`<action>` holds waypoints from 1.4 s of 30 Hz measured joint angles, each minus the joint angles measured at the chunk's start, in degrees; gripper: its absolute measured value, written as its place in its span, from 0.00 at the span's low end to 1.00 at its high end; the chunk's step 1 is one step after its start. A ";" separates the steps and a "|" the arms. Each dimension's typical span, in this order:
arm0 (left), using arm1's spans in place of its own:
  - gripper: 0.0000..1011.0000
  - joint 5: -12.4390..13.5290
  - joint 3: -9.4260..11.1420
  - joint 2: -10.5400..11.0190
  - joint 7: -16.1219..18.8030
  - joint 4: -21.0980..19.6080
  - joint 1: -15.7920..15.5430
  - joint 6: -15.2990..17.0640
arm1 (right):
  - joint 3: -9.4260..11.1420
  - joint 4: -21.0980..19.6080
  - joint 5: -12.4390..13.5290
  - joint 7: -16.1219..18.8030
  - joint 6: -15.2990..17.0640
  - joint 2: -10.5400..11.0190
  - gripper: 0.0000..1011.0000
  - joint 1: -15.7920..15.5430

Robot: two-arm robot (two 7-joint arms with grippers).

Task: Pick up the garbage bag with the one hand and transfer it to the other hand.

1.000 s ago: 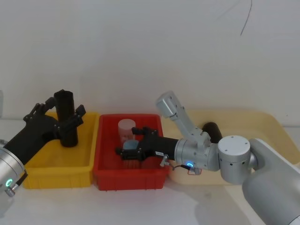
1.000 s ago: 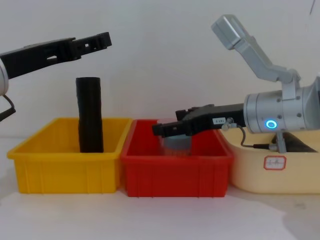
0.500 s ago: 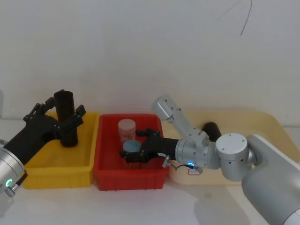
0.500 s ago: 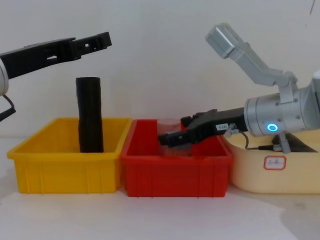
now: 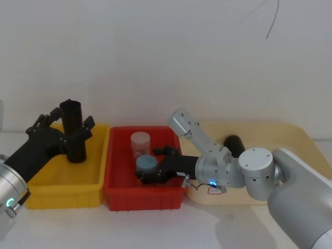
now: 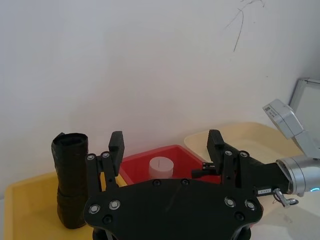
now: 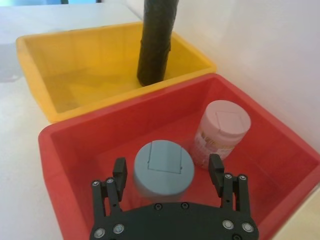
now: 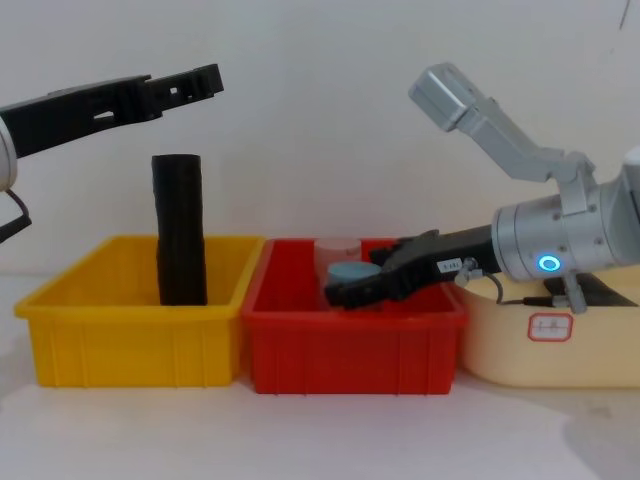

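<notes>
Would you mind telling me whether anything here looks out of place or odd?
No. The right gripper is down in the red bin, open around a blue-lidded jar, nowhere near the garbage bag, which stands upright in the yellow bin beside the open left gripper.

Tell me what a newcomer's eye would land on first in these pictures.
The black garbage bag standing upright in the yellow bin on the left catches the eye, with the left gripper open, higher than the roll's top in the chest view. Next comes the right gripper, reaching down into the red bin in the middle, its open fingers straddling a blue-capped jar beside a pink-capped one.
</notes>
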 joint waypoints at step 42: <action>0.99 0.00 0.00 0.00 0.00 0.00 0.00 0.00 | 6.43 -10.65 5.51 -2.45 -0.89 3.18 0.64 -3.45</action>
